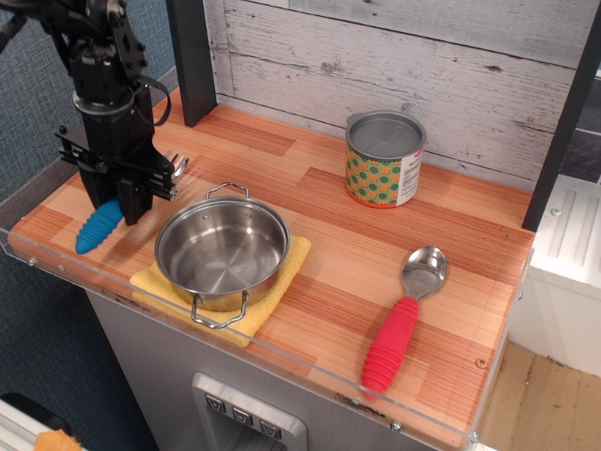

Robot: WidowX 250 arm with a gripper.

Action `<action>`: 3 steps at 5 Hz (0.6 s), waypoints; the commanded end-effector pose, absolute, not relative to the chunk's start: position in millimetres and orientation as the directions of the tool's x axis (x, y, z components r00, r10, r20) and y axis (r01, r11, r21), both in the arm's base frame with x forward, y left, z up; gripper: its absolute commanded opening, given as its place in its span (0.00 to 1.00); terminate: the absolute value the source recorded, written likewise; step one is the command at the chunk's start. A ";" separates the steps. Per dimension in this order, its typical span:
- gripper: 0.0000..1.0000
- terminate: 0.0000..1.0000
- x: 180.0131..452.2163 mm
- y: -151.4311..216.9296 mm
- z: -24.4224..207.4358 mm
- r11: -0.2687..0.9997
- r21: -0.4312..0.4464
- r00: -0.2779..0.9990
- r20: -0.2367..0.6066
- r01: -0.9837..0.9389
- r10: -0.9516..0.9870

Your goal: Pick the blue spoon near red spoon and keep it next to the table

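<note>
Currently: gripper (120,195) apparently pinching blue spoon (100,225), handle protruding below-left, low over surface (319,197). Step: placement. Next: lower, release.

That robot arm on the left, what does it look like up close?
The arm is matte black all over, built from blocky, jointed segments. A thin black cable loops along its side. It ends in a boxy black gripper with flat, straight fingers. No markings are legible.

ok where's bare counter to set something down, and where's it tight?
Free: between the can and the pot, and the back strip left of the can. Also between the pot and the red spoon. Tight: left end, where the pincer is over the blue spoon, close beside the pot.
</note>
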State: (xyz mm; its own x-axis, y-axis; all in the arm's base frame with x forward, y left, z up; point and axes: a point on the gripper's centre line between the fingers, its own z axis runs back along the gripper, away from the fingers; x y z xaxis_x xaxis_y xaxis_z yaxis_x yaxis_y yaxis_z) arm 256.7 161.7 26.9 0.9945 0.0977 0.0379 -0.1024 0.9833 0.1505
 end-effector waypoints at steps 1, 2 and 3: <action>0.00 0.00 260.8 163.1 27.5 0.979 0.166 0.991 0.082 -0.115 0.103; 0.00 0.00 259.5 165.9 23.1 0.979 0.167 0.992 0.071 -0.116 0.106; 0.00 0.00 259.3 168.8 19.6 0.979 0.164 0.991 0.080 -0.123 0.111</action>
